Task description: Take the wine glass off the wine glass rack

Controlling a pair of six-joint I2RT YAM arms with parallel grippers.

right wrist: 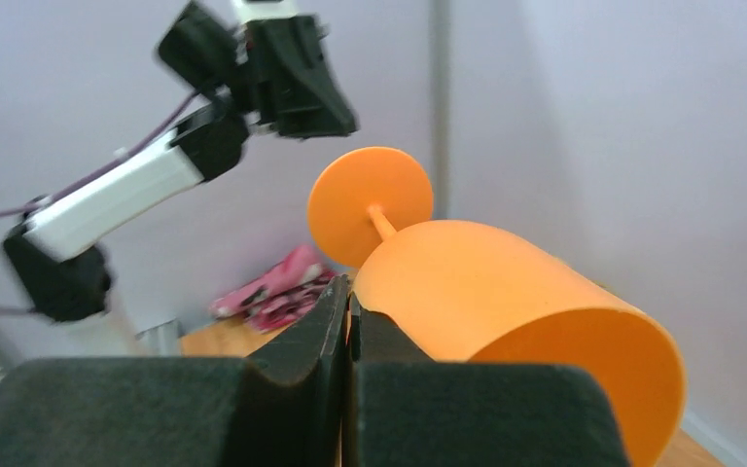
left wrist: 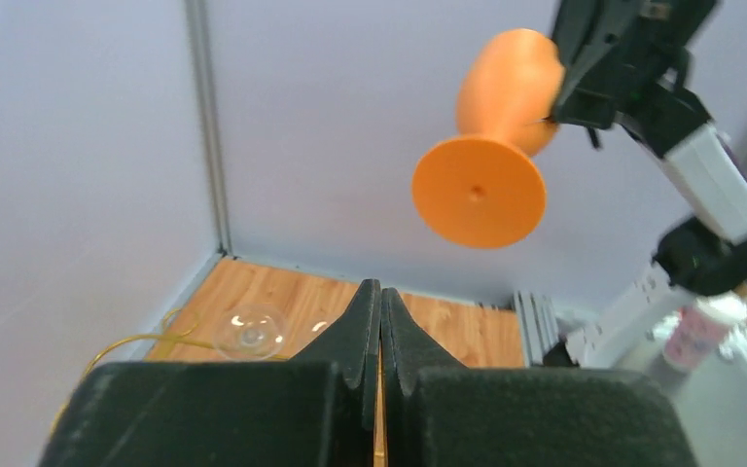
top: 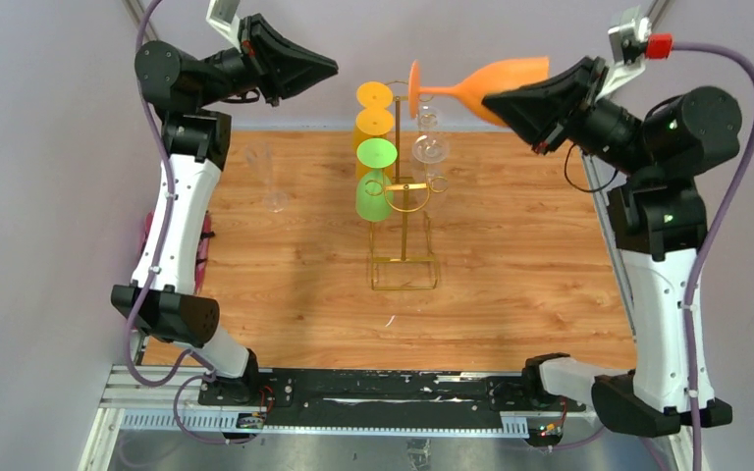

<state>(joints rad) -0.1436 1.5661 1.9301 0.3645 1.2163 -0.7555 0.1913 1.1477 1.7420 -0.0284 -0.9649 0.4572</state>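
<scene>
Two arms flank the wine glass rack (top: 403, 231) in our top view. The right gripper (top: 496, 103) is clamped on the bowl of an orange wine glass (top: 515, 74), which lies sideways above and behind the rack. The left gripper (top: 329, 67) is pressed together on nothing. From the left wrist, we see the glass's round foot facing us, free of the rack. From the right wrist, we see its bowl against the closed fingers.

Pale lilac walls (top: 49, 196) enclose a wood-grain tabletop (top: 511, 255) edged in front by a metal rail (top: 157, 397).
</scene>
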